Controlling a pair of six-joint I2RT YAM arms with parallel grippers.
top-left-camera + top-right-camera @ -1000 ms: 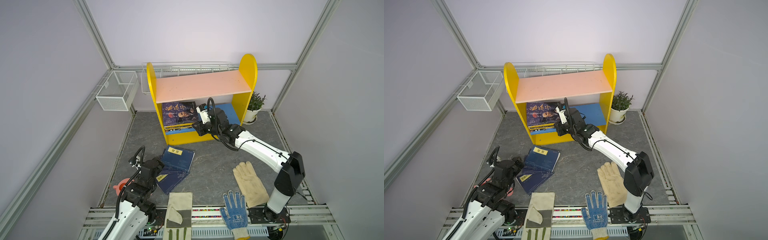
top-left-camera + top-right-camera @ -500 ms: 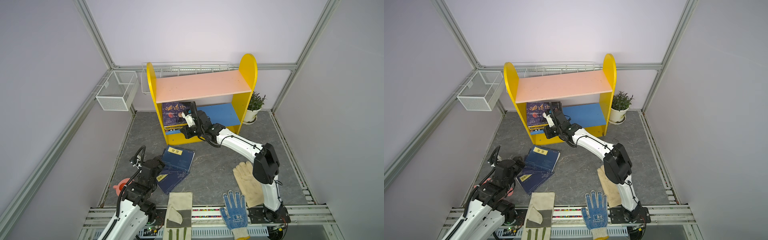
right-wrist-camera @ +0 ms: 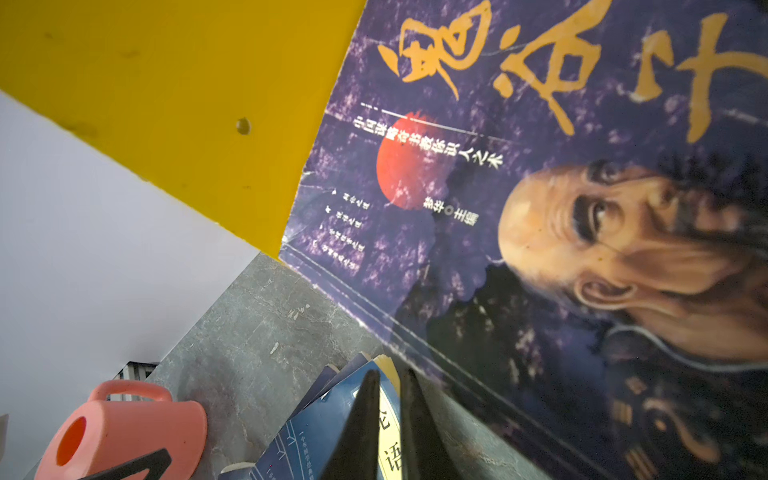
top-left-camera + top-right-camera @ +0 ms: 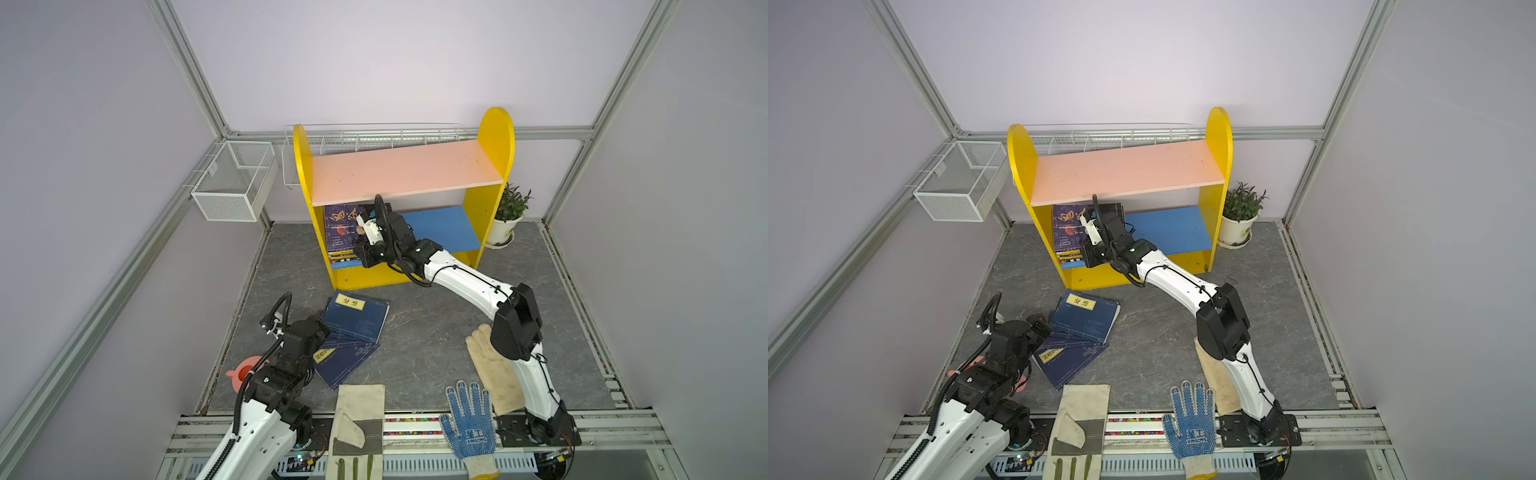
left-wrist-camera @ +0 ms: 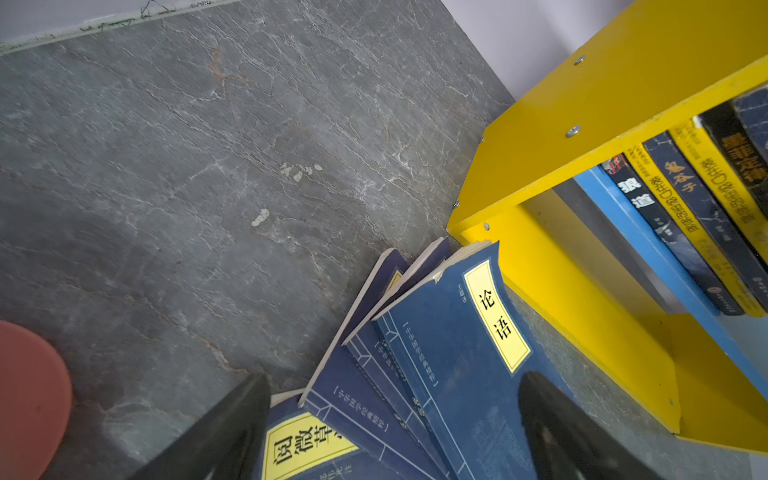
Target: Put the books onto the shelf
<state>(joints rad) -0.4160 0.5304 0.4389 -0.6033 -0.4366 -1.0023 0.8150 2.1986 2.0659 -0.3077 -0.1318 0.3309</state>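
By the shelf (image 4: 494, 137), the right hand (image 3: 390, 374), pinched together and seemingly empty, faces the purple book (image 3: 540, 208); the left hand (image 5: 392, 376) gapes above the navy books (image 5: 449, 374).

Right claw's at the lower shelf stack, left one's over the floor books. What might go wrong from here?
1. The right claw is shut close to the purple book topping the stack low in the shelf; backing out may drag it forward.
2. The left claw hangs open over fanned, overlapping navy books; it may pinch several or slide the top one.
3. The pink watering can sits beside the left arm and could get knocked.
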